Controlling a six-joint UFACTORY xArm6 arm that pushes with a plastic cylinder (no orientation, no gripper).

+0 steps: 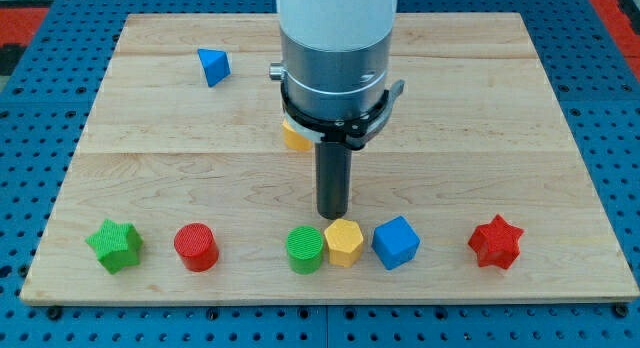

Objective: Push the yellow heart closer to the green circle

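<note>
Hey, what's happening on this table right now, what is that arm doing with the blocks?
A robot arm is sliding blocks around a wooden board with a dark rod. My tip sits just above the yellow hexagon, which touches the green circle in the bottom row. The yellow heart it is meant to push lies farther up, mostly hidden behind the arm. Also out: a blue cube, red star, red cylinder, green star, and blue triangle.

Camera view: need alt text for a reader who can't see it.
My tip sits just above a yellow block touching the green circle in the bottom row, with a green star, red cylinder, blue block and red star. Another yellow block hides behind the arm; a blue triangle lies top left.
</note>
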